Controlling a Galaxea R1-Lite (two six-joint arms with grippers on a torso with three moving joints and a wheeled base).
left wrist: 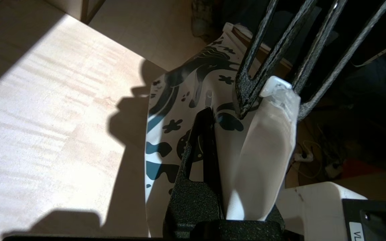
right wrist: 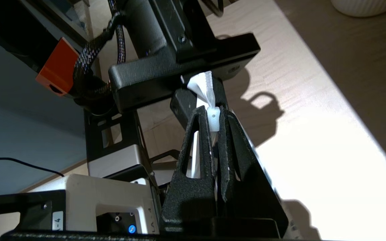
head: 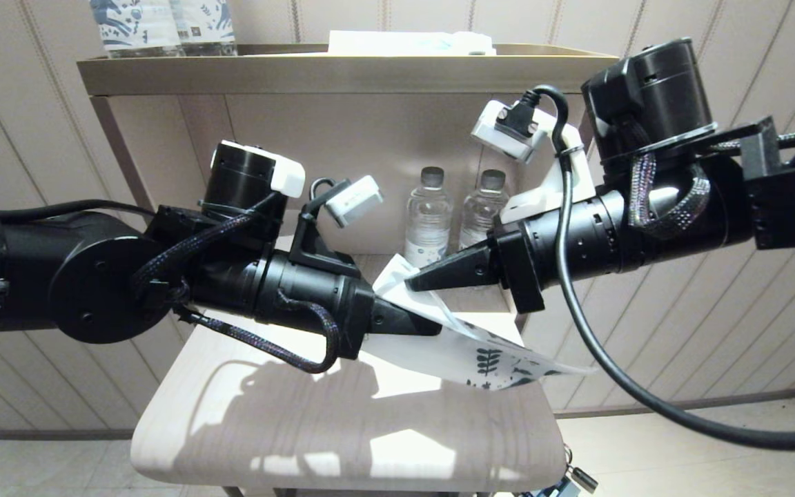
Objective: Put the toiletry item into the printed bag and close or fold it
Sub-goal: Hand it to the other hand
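While the printed bag (head: 470,348) hangs limp above the table (head: 342,428), it looks thin, light and slippery; left hand (head: 432,323) pinches its side, right hand (head: 413,281) its slider strip, the stiffest hold.

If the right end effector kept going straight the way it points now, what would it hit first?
Most likely the left end effector, which grips the same printed bag just ahead of the right end effector. Depth between them is hard to judge.

Pale paneled walls (head: 715,304) all round, tan shelf unit (head: 342,76) at the back, light wooden table (head: 342,428) up front with sunlight patches, tiled floor (head: 680,449).
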